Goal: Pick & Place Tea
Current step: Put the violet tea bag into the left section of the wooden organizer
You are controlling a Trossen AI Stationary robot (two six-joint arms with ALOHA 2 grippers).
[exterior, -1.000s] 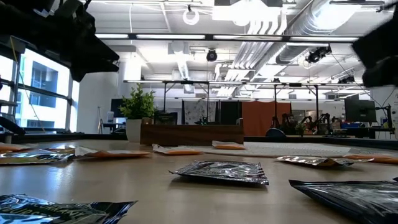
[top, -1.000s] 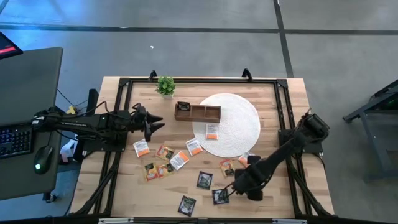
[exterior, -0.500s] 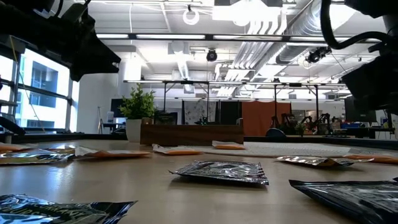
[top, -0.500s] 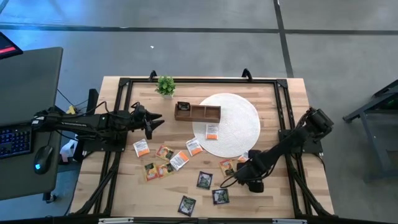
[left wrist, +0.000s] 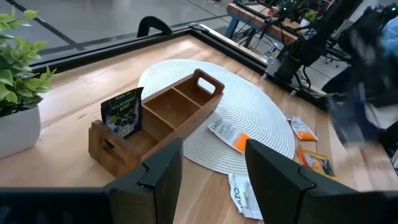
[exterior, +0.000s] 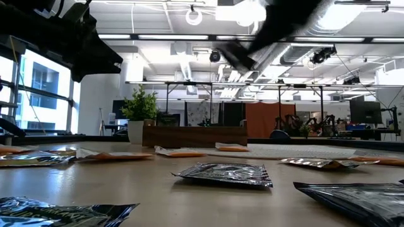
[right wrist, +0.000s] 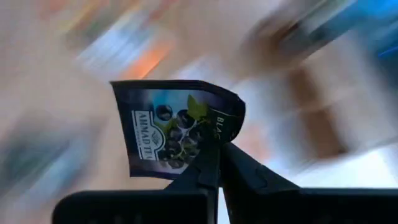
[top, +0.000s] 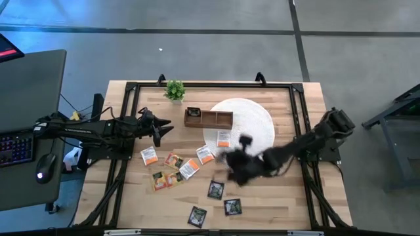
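The wooden surface (top: 131, 196) carries a round white woven mat (top: 252, 131), and a long wooden compartment tray (top: 209, 118) lies across the mat's edge, on the side toward a small potted plant (top: 174, 90). The tray has several compartments; the end compartment nearest the plant holds one black sachet (left wrist: 122, 112) standing upright, and the remaining compartments show bare wood in the left wrist view. One white-and-orange sachet (top: 224, 138) lies flat on the mat just beside the tray. Loose sachets (top: 172, 169) lie scattered on the bare surface, orange ones nearer the left arm and black ones (top: 216, 189) nearer the front edge. The right claw (top: 237, 164) is raised above the surface near the mat's edge, its fingers pressed together on the corner of a black sachet with berry print (right wrist: 177, 127). The left claw (top: 164, 128) hovers beside the plant end of the tray, fingers (left wrist: 163, 177) spread and holding nothing.
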